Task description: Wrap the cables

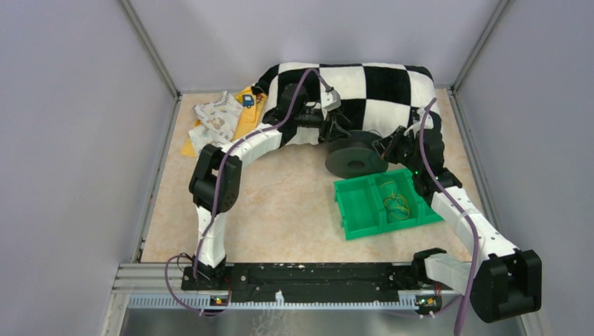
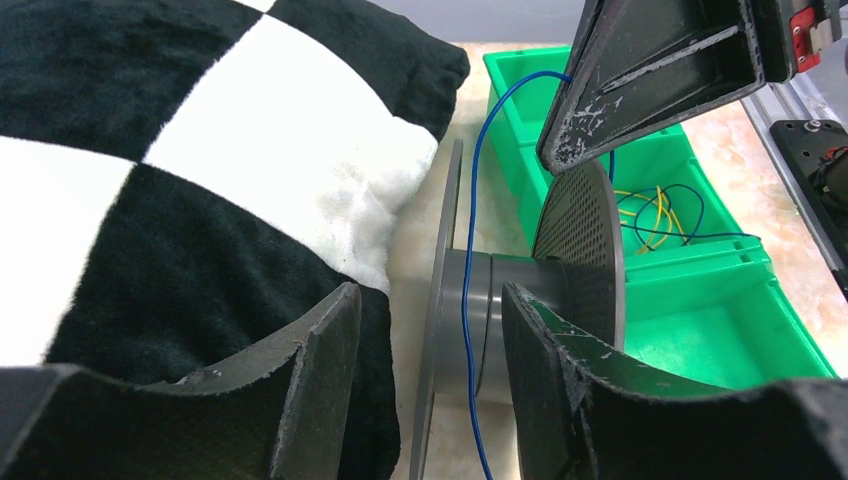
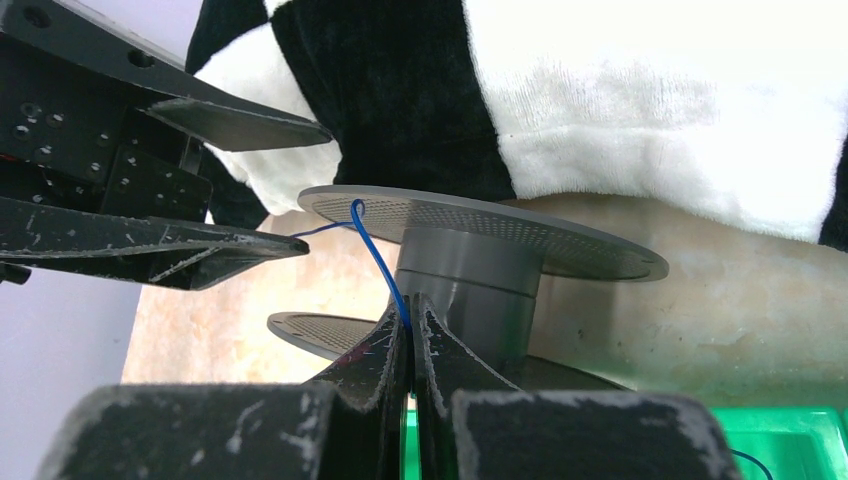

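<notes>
Grey walls close in a beige, marbled desk (image 1: 280, 203), and a black-and-white checked pillow (image 1: 378, 84) lies along its far edge. Some papers (image 1: 220, 119) sit at the far left corner. A black spool (image 1: 340, 159) stands just in front of the pillow, a little right of the middle. It rests on the rims of its flanges, so its axis lies level and its centre hole faces the near side. A green tray (image 1: 361, 203) lies just beside it on the near side, towards the right edge, with yellow strands (image 1: 398, 203) looped in one compartment. The left hand (image 2: 428, 300) reaches in from the left with its fingers spread apart. The rim of the far flange sits between them, with gaps on both sides, so it holds nothing. The right hand (image 3: 410, 310) is clenched on a thin blue cable (image 3: 378, 255) close to the spool's grey hub. From the pinched fingertips the cable rises at a slant and bends in the air between the flanges. In the left wrist view it runs along the hub, arcs away and trails into the tray.
</notes>
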### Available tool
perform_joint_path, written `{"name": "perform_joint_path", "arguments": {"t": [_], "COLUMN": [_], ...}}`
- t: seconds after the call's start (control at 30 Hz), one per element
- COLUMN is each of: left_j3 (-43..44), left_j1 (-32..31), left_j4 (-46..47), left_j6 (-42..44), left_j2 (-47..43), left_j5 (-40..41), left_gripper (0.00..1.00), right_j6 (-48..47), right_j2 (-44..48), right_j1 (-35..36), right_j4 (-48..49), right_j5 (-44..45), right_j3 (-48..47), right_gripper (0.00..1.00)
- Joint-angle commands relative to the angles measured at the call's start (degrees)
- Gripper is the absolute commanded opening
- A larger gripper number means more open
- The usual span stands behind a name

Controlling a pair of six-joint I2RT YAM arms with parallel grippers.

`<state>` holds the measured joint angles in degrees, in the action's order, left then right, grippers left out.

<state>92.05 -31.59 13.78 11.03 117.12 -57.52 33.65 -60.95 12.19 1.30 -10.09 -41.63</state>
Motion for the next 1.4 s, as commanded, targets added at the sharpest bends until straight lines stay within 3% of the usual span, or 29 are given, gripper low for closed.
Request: {"name": "perform_joint_path", "arguments": {"t": [0.0,0.93,1.37], "left_j3": [2.19,2.27,1.9], "left_j1": [-0.26,-0.05,-0.05], "left_j4": [1.87,-1.07,-3.03], "left_j6": [0.79,3.63,5.43], "left_j2": [1.35,2.12,1.79], "left_j5": [-1.95,-2.37,-2.47], "left_gripper": [0.6,0.56,0.69], "right_j6": [-0.09,-2.18,-1.24], "right_j2": [-0.56,-0.04,0.97], "right_j1": [-0.41,-2.3,-2.96], "right_j4": [3.07,0.69,2.19], "right_j5": [0.89,3.08,2.08], "right_j3": [-1.9,-3.05,-3.14], "right_gripper": [0.0,0.0,0.0]}}
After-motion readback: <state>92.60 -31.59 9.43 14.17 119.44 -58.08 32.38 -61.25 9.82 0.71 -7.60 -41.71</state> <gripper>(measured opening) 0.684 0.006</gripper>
